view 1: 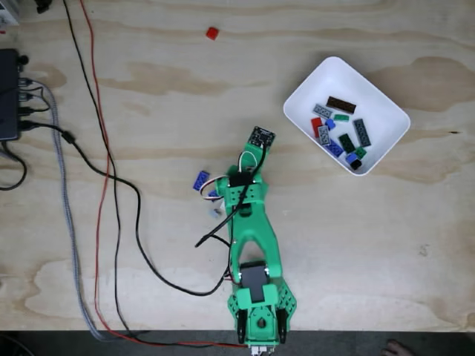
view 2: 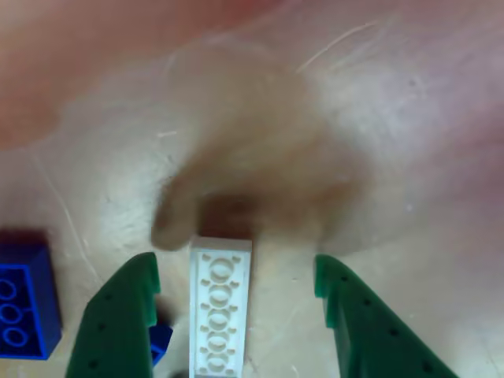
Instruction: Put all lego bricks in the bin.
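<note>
In the close other view the gripper (view 2: 236, 315) stands partly open, its green fingers (view 2: 118, 315) either side of a white plate (view 2: 220, 311) lying studs-up on the wooden table (view 2: 394, 118). Neither finger touches it; the plate sits nearer the left finger, apparently lined up lengthwise for a pinch across its narrow width. A blue brick (view 2: 24, 311) lies just left. In the fixed view the green arm (view 1: 249, 222) reaches out from the near edge. To the far right, the bin (view 1: 375, 96) already holds about ten lego bricks (view 1: 341, 130). A red brick (view 1: 212, 33) waits alone, far away.
</note>
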### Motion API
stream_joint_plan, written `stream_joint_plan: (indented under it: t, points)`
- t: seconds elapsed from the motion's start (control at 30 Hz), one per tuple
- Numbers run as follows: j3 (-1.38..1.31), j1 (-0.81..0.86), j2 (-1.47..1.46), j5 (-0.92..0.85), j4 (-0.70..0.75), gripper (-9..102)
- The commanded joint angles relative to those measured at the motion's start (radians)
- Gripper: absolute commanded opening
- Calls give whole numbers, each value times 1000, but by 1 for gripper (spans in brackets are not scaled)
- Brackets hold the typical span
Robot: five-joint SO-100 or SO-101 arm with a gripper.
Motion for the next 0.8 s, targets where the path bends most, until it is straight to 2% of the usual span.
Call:
stream_joint_plan:
  t: [0.0, 0.1, 0.17, 0.27, 0.37, 0.47, 0.53, 0.6, 0.67, 0.77]
  points:
    - [-61, -64, -8, 25, -17, 23]
    - [-77, -94, -15, 38, -8, 14]
    - [-72, -95, -20, 40, -21, 0]
    - [-49, -67, 37, 66, -61, 0]
    - [-69, -23, 291, 100, -6, 0]
    - [-249, 112, 569, 86, 72, 0]
    - [-443, 244, 589, 2, 92, 0]
    - [-538, 396, 529, -107, -11, 0]
    - [-558, 508, 402, -166, -193, 0]
    - [-649, 592, 137, -244, -287, 0]
